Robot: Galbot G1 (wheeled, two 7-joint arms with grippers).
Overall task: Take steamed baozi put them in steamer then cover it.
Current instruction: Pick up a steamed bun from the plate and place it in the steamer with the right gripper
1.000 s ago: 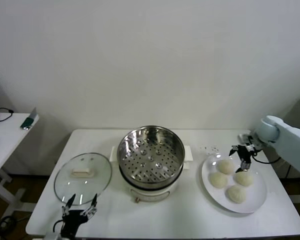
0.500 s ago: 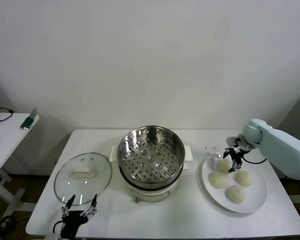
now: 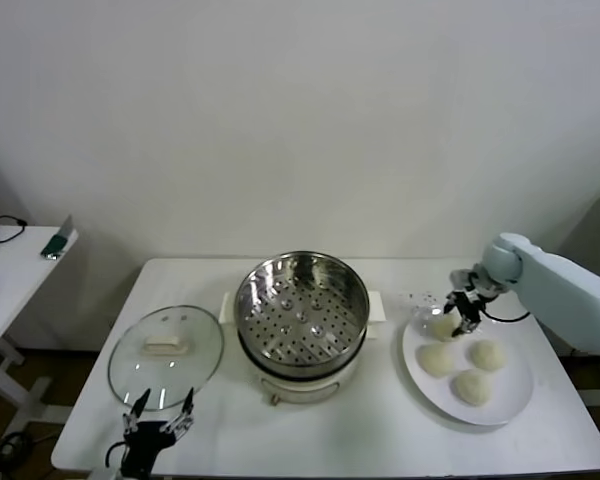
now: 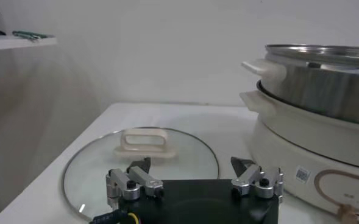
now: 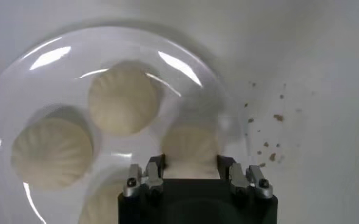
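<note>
Four steamed baozi lie on a white plate at the table's right. My right gripper is down over the rear-left baozi and shut on it. In the right wrist view that baozi fills the gap between the two fingers, with the gripper just behind it. The others rest loose on the plate. The steamer, a shiny perforated steel basket on a cream pot base, stands empty at the table's centre. My left gripper waits open at the front left.
The glass lid with its cream handle lies flat left of the steamer, just beyond my left gripper. Crumbs dot the table behind the plate. A side table with small items stands far left.
My right gripper moved left from the plate's far side onto the rear-left baozi and closed on it. The left arm stayed still.
</note>
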